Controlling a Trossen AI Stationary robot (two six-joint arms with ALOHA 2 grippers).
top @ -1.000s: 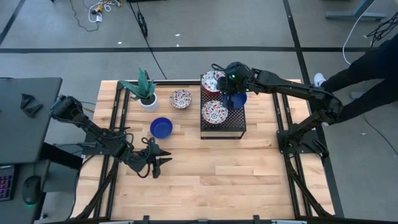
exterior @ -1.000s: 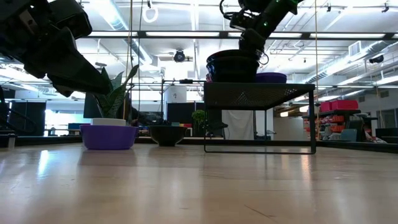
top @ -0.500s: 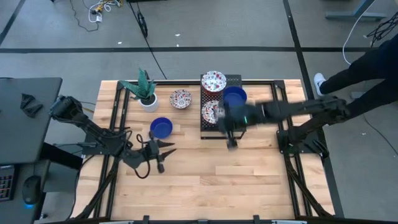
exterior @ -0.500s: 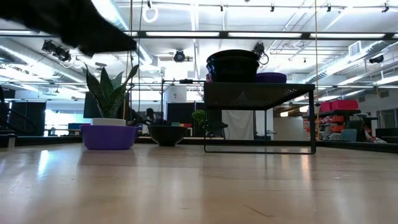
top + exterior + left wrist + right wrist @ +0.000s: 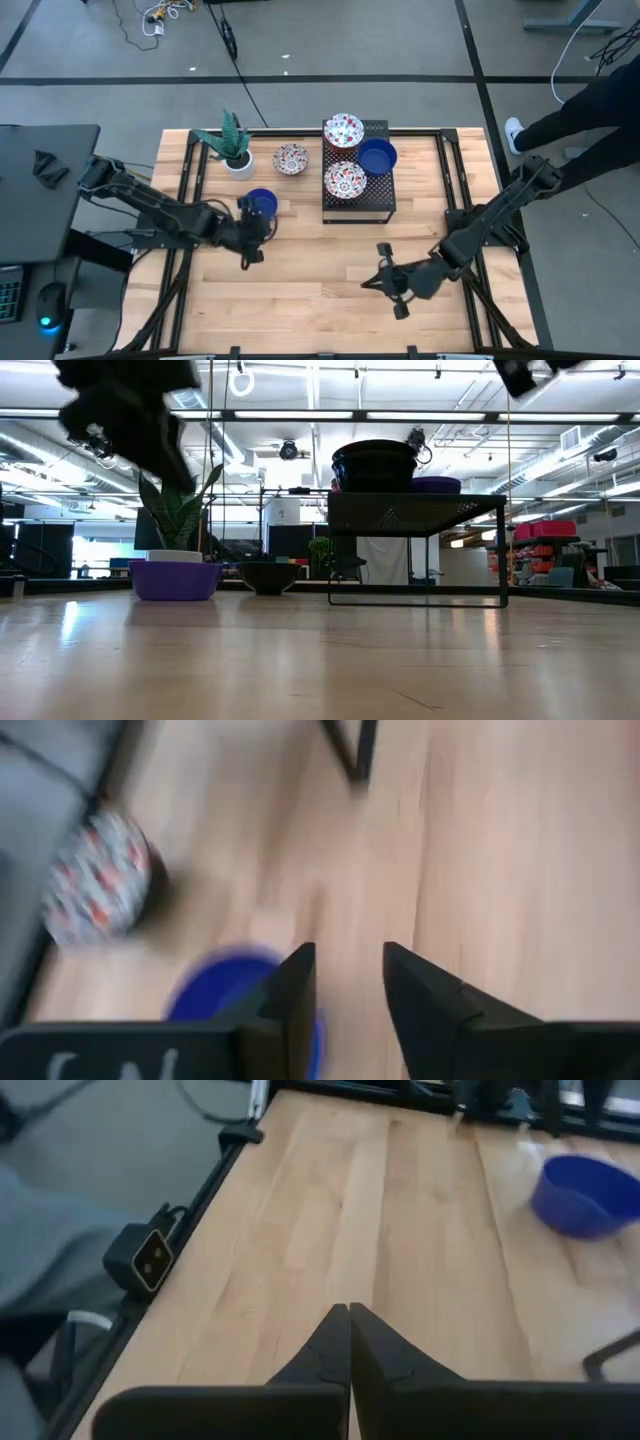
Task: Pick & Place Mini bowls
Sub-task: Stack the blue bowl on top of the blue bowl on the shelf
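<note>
The left pincer (image 5: 258,222), fingers parted and empty, hangs just over the solid cobalt blue mini bowl (image 5: 261,203) on the wooden bench (image 5: 300,290). The right pincer (image 5: 385,280), fully closed and empty, hovers over bare bench, well apart.

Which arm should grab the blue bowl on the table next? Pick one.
Left. The left hand is open right beside the blue bowl near the plant, while the right hand is shut and sits over bare wood, far from it, near the table's front.
</note>
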